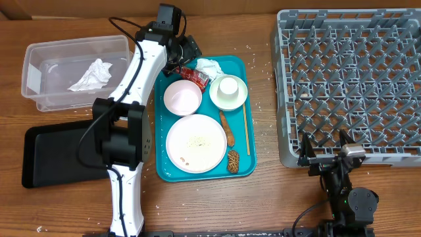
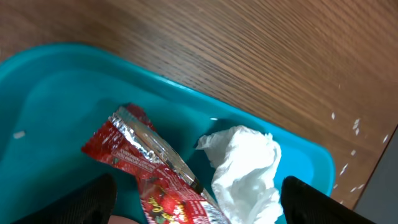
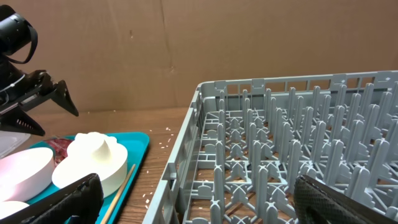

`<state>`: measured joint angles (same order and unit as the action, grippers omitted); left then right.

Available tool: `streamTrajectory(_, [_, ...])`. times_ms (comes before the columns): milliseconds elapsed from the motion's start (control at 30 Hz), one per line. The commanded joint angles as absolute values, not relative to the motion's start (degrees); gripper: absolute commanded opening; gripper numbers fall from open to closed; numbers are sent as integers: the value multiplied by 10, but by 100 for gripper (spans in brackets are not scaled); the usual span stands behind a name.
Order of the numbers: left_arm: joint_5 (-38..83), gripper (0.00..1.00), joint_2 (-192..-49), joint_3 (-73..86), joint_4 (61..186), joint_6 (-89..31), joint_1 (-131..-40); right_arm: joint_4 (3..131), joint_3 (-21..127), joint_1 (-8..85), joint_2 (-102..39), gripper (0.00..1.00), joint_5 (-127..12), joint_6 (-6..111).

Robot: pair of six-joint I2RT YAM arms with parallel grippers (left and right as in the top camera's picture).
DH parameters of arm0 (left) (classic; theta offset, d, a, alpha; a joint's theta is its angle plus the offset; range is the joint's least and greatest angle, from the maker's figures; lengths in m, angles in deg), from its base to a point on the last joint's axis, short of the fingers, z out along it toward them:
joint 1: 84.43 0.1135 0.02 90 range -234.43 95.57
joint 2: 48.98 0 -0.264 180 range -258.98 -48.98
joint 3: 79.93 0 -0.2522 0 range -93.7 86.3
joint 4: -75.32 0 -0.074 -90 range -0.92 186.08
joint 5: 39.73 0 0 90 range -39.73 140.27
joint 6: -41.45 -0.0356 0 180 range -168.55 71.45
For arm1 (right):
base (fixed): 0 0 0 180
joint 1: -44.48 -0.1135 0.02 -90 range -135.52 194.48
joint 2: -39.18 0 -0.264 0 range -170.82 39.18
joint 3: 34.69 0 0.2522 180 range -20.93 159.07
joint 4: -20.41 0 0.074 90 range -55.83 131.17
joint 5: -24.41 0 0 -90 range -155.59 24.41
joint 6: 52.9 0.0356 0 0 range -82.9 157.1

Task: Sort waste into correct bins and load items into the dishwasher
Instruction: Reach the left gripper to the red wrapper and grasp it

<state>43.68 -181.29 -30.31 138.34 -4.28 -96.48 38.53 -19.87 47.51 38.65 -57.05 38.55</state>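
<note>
The left gripper [image 1: 186,58] is held spread wide over the far end of the teal tray [image 2: 56,93]. A red foil wrapper [image 2: 146,158] and a crumpled white napkin [image 2: 245,165] are seen lying between its fingers, neither pinched. The right gripper [image 1: 323,141] is spread open at the near edge of the grey dish rack [image 1: 355,79].

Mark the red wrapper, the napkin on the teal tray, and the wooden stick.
red wrapper [image 2: 149,163]: left wrist view, middle of the foil.
napkin [image 2: 245,165]: left wrist view, centre of the crumple.
wooden stick [image 1: 247,130]: overhead view, mid-length.
</note>
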Motion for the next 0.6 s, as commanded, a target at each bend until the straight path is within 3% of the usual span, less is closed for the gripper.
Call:
streamTrajectory(0, [430, 86, -1827, -304, 1383, 75, -975, 383, -205, 478, 390, 100, -576, 384])
streamTrajectory(233, [415, 85, -1828, -304, 1386, 111, -988, 383, -205, 478, 390, 100, -576, 384])
streamTrajectory(567, [484, 81, -1828, -304, 1385, 150, -999, 383, -205, 478, 390, 100, -576, 384])
